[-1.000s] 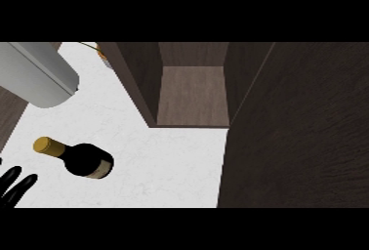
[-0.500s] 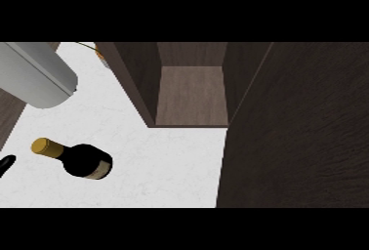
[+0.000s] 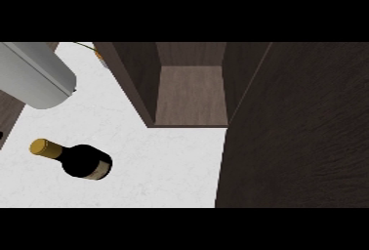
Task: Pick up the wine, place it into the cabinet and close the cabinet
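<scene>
Standing on the white worktop [image 3: 166, 161] at the lower left of the frame is the wine [image 3: 78, 160], a dark bottle seen steeply from above. Its gold-capped neck shows toward the upper left and its wide dark body with a pale band toward the lower right, so its long axis runs on that diagonal across the picture. Nothing touches it; bare worktop lies all round it.

Neither of my hands shows in the view, so I cannot tell whether they are wide, narrow or holding anything. A grey rounded cylinder stands in the upper left corner, up and left of the wine and apart from it.

My cabinet [image 3: 189, 95] sits at the upper middle, its inside open to view with a brown wooden floor between dark side walls. A large dark door panel [image 3: 299, 141] fills the right side of the frame, from top to bottom. The wine is well apart from the cabinet opening, down and to the left of it, with open worktop between them.
</scene>
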Controlling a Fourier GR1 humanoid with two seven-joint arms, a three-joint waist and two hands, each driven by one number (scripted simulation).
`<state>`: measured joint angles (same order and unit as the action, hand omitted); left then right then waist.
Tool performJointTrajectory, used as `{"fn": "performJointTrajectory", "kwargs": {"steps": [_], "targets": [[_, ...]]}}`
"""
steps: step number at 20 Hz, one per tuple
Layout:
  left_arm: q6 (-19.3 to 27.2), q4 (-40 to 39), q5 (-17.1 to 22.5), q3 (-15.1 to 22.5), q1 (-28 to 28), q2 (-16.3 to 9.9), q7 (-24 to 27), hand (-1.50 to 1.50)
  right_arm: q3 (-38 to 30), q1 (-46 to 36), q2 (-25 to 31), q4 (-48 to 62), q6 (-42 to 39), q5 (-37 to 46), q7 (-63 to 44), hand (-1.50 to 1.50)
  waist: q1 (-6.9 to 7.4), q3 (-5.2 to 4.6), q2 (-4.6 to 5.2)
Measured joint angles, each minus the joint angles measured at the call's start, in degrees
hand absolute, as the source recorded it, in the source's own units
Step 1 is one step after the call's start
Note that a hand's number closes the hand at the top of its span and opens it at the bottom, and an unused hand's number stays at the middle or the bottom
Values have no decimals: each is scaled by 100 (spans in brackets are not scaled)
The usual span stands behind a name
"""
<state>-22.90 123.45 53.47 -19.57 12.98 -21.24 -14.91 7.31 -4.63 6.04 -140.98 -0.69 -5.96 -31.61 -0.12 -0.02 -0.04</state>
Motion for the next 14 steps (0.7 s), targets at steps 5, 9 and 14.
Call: {"fn": "performJointTrajectory", "kwargs": {"steps": [5, 9, 14], "targets": [[-309, -717, -397, -102, -256, 112, 148, -150, 217, 175, -111, -26, -37, 44, 71, -150, -10, 0, 0], [-617, -1443, -920, -119, -525, 204, 419, -150, 299, 79, -100, -90, 3, 114, -128, -150, -23, -1, 1], [-884, -2249, -1459, -143, -840, 225, 692, -150, 161, -66, -96, -78, -19, 123, -214, -150, -19, -1, 3]]}}
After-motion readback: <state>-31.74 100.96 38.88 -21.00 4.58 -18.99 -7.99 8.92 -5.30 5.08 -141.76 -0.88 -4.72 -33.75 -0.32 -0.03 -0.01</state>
